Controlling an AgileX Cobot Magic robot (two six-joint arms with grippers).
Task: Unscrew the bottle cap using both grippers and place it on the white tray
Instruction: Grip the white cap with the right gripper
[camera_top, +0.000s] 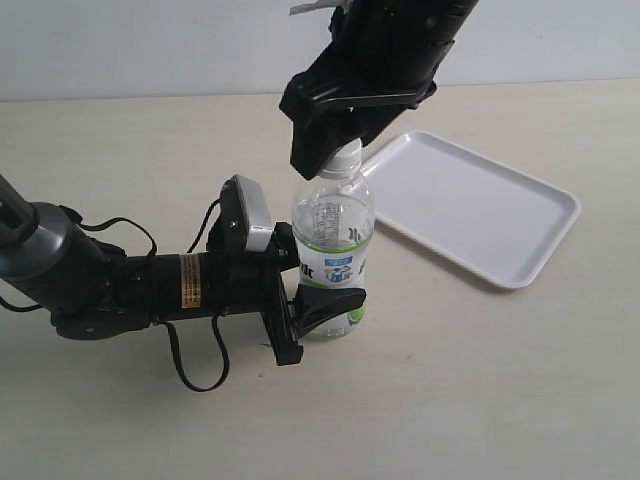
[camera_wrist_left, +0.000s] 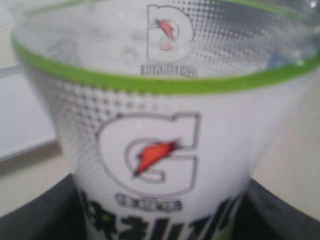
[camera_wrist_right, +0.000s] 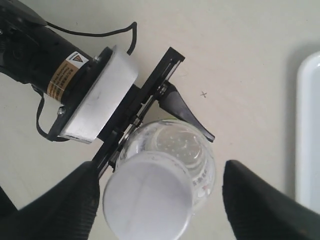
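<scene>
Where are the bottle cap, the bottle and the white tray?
the bottle cap (camera_wrist_right: 147, 197), right wrist view, middle of its flat top.
the bottle (camera_top: 335, 225), exterior view, clear upper body.
the white tray (camera_top: 470, 205), exterior view, bare floor.

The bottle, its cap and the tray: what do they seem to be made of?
Bottle: clear, glossy plastic, it seems; one sees through its upper wall, and a printed label wraps it. Cap: opaque white plastic, probably, with a smooth matt top. Tray: white plastic by the look, smooth with a soft sheen, moulded rim.
</scene>
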